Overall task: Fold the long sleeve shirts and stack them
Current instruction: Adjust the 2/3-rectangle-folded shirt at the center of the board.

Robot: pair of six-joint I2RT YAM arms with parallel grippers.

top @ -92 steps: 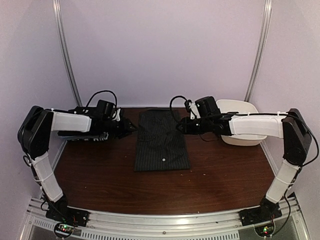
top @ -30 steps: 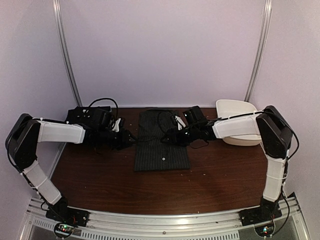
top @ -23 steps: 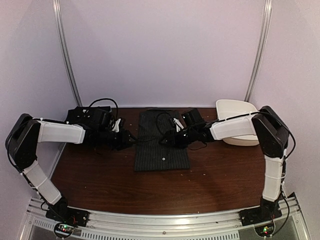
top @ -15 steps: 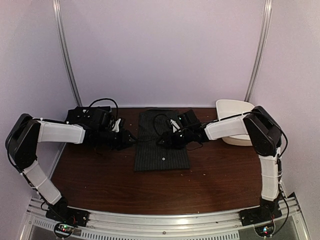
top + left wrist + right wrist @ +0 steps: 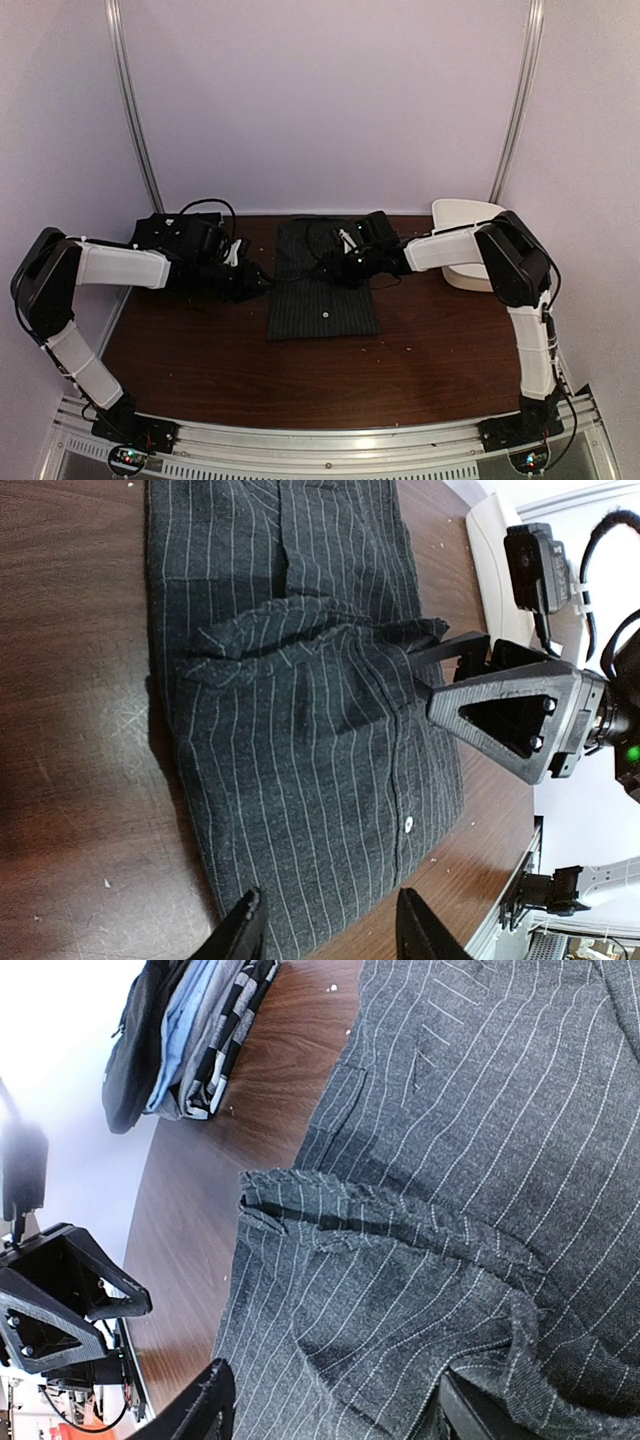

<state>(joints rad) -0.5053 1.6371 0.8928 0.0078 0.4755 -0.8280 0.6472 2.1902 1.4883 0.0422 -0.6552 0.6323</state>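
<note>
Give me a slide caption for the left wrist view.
Right pincer at a raised fold across the pinstriped shirt lying on the brown table.

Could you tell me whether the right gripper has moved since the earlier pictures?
Yes. The right gripper has moved left, away from the white tub, from the pinstriped shirt's right edge to over its middle.

Black arms [image 5: 48, 275] in white sleeves [image 5: 120, 265]
</note>
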